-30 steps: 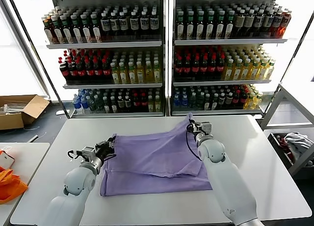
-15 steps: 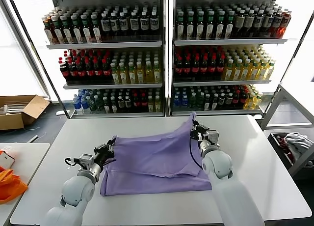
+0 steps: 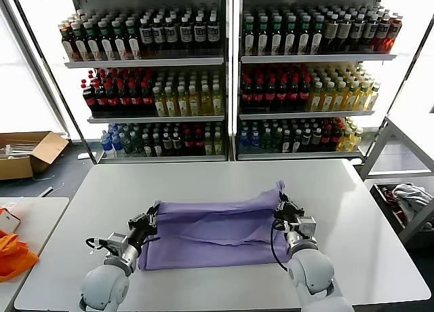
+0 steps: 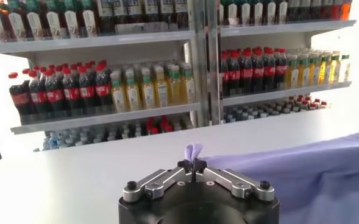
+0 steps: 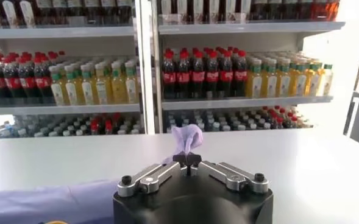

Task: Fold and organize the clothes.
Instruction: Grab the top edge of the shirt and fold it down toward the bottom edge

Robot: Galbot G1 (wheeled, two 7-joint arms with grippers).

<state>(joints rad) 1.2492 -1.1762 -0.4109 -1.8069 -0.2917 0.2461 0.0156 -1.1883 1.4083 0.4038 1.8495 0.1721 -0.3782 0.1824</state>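
Observation:
A lavender T-shirt (image 3: pixel 213 230) lies on the white table (image 3: pixel 352 210), its far edge lifted and carried over the lower part. My left gripper (image 3: pixel 150 216) is shut on the shirt's left far corner, which shows pinched in the left wrist view (image 4: pixel 193 151). My right gripper (image 3: pixel 281 207) is shut on the right far corner, seen as a tuft of fabric in the right wrist view (image 5: pixel 187 139). Both hold the edge a little above the table. No print or neck label shows.
Shelves of bottled drinks (image 3: pixel 224 74) stand behind the table. A cardboard box (image 3: pixel 27 152) sits on the floor at the left. A side table with orange cloth (image 3: pixel 13 254) is at the near left, a bin with cloth (image 3: pixel 407 200) at the right.
Both grippers have pulled the shirt's far edge toward me and lower, folding it over the near part. The right gripper moved furthest, from near the table's far edge toward me and a little right.

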